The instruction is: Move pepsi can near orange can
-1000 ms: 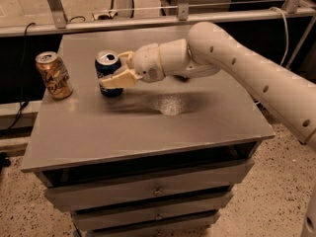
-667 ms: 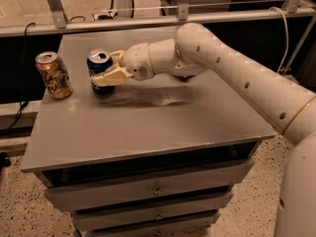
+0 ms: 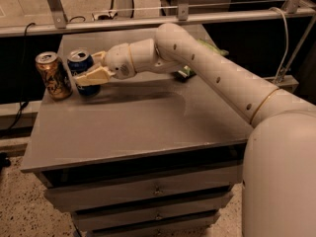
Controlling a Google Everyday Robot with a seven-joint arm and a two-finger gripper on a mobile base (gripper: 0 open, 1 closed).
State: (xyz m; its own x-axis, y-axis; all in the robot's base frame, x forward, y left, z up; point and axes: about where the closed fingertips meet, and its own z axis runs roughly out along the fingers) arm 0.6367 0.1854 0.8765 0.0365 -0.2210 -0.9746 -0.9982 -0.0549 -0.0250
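Observation:
The pepsi can (image 3: 81,63), dark blue with a silver top, stands upright at the far left of the grey cabinet top (image 3: 143,117). My gripper (image 3: 88,73) is opening around the pepsi can, with one cream finger (image 3: 94,76) across its front. The orange can (image 3: 53,76), orange-gold with a silver top, stands upright just to the left of the pepsi can, with only a narrow gap between them. My white arm (image 3: 217,78) reaches in from the right across the cabinet top.
A green packet (image 3: 217,51) lies at the back of the top, mostly hidden behind my arm. Drawers (image 3: 148,191) sit below the front edge. A metal rail (image 3: 148,19) runs behind the cabinet. The orange can stands close to the left edge.
My gripper has carried the pepsi can leftward across the top, from well apart from the orange can to right beside it. The orange can has not moved.

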